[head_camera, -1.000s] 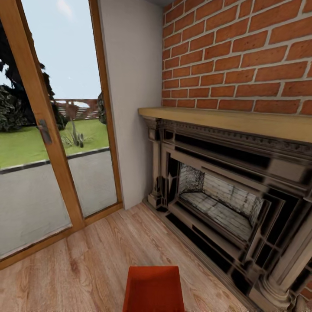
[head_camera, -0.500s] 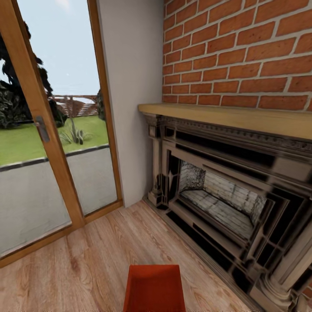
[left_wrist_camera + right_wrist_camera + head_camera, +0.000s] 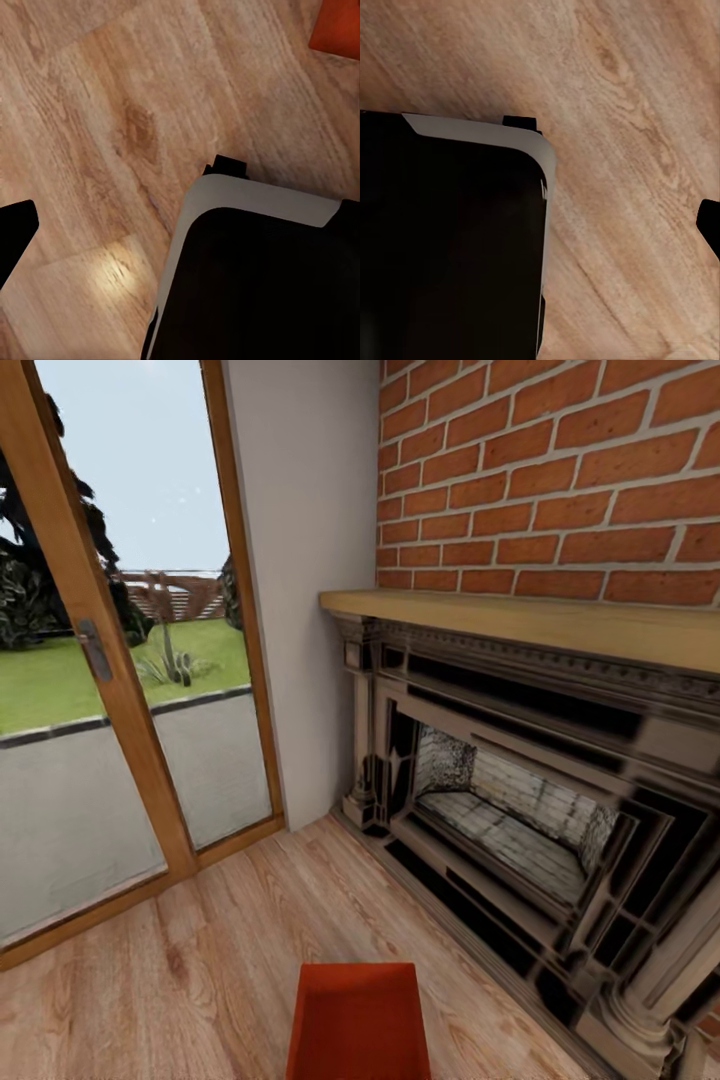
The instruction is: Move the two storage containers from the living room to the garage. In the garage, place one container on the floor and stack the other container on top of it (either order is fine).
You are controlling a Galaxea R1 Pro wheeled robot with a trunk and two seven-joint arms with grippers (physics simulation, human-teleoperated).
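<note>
Orange-red storage container [image 3: 358,1020] sits below the head camera, fireplace [image 3: 520,800] beyond.

Brick fireplace [image 3: 520,800] with wooden mantel [image 3: 530,625], beside a glass door [image 3: 120,660].

- Floor [image 3: 230,950]: light wood planks with visible grain and knots, running from the glass door [image 3: 120,660] frame to the fireplace [image 3: 530,800].
- Storage container [image 3: 358,1022]: orange-red, open-top, straight-walled; sits on the planks at the near edge of the head view, apart from the fireplace base. One corner of it also shows in the left wrist view [image 3: 339,26].
- Fireplace: dark surround and column bases stand directly on the planks along the brick wall [image 3: 550,480].
- Robot base [image 3: 255,277]: black body with grey edge, over the planks [image 3: 622,150] in both wrist views.
</note>
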